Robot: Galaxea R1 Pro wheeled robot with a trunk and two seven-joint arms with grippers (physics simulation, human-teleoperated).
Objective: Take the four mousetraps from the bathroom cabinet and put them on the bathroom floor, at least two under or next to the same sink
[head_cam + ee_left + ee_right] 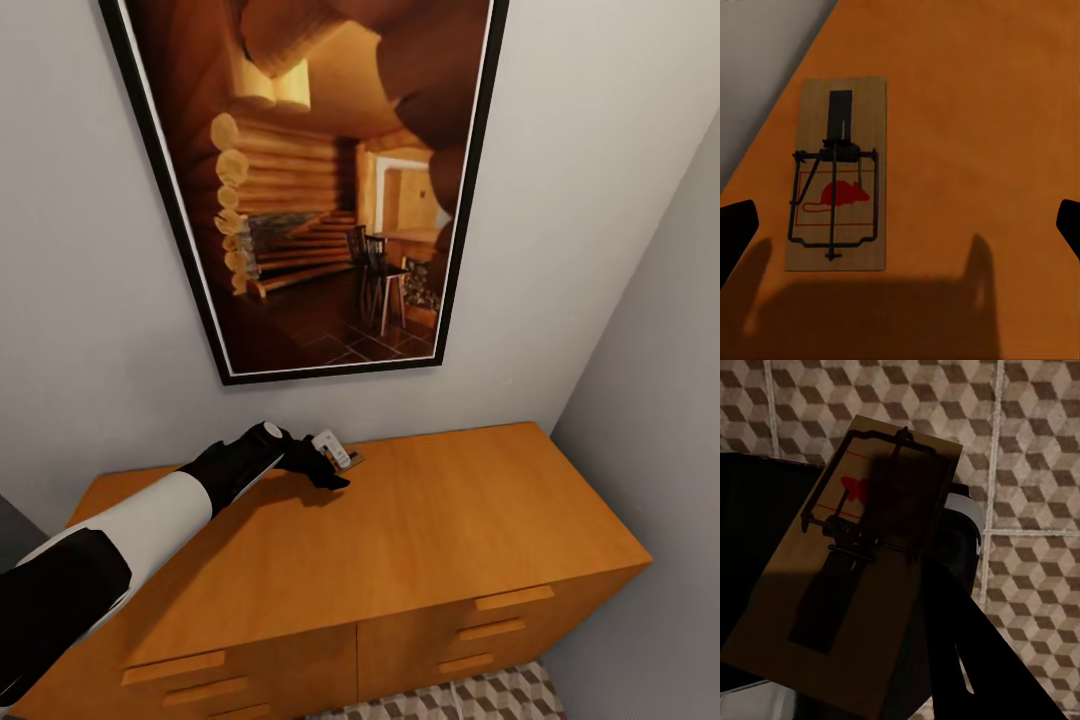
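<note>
Grey walls close in a narrow corner where the cabinet (430,520) fills the lower half of the head view, a large framed picture (310,190) of a log interior hanging above it. At the centre-left of that view the left end effector (335,462) reaches over the flat orange-brown top toward a mousetrap (836,174) lying flat near the back wall. In the left wrist view the trap sits left of centre with the dark fingertips (735,232) at the frame's two sides, spread wide and not touching it. In the right wrist view a second mousetrap (862,562) fills the left and centre of the frame, apparently carried by the right end effector, though its grip cannot be made out; behind it lies the cube-patterned bathroom floor (1035,450). By my judgement the task is midway at best: one trap in hand, one not yet grasped, none seen lying on the floor.
</note>
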